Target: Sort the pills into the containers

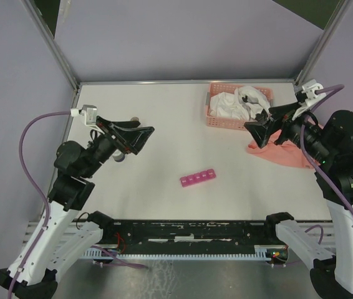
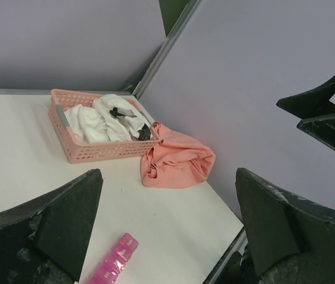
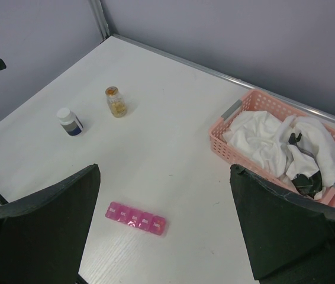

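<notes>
The magenta-pink pill-organizer strip (image 1: 198, 177) lies flat on the white table, near the front middle, its row of small lidded compartments closed. It also shows in the left wrist view (image 2: 111, 265) and the right wrist view (image 3: 137, 218). No loose pills show on the table. My left gripper (image 1: 140, 138) hangs open and empty above the table's left part, well left of the strip; its own view shows wide jaws (image 2: 167, 192). My right gripper (image 1: 261, 132) is open and empty near the basket, right of and beyond the strip (image 3: 164, 177).
A small amber bottle (image 3: 116, 102) and a white-capped bottle (image 3: 70, 121) stand at the left, under my left gripper. A salmon lattice basket (image 1: 212, 118) with white cloth sits at the back right. A crumpled orange cloth (image 1: 282, 154) lies by it, near the right edge.
</notes>
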Controlling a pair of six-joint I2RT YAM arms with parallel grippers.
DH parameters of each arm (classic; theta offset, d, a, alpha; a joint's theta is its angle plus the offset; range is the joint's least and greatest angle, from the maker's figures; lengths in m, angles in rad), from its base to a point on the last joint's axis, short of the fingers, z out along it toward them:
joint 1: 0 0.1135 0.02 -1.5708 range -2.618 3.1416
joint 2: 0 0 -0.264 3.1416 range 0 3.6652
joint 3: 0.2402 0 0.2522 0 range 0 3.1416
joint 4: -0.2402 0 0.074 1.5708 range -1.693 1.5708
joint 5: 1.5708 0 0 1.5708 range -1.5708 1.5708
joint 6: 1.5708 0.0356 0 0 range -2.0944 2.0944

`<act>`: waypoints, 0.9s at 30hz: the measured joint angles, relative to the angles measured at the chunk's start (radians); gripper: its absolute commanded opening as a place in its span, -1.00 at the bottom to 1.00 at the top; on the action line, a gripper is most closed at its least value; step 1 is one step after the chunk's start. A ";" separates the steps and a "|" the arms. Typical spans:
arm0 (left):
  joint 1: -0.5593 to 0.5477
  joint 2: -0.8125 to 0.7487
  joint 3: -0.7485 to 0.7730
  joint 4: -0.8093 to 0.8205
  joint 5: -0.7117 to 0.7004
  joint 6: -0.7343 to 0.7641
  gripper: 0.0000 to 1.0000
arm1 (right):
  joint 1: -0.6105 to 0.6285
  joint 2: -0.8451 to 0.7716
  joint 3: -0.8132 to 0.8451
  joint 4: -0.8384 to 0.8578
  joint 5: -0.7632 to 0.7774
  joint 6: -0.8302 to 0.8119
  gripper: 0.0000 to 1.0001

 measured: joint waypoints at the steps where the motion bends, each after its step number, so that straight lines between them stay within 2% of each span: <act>1: 0.000 -0.006 0.000 -0.004 0.000 0.000 0.99 | 0.000 -0.004 0.000 0.000 0.004 0.000 0.98; 10: 0.000 -0.064 0.000 -0.008 -0.002 0.037 0.99 | 0.000 -0.035 -0.002 0.000 0.037 -0.005 0.98; 27: 0.000 -0.067 0.000 -0.019 -0.006 0.078 0.99 | 0.000 -0.034 -0.005 0.006 0.090 -0.014 0.98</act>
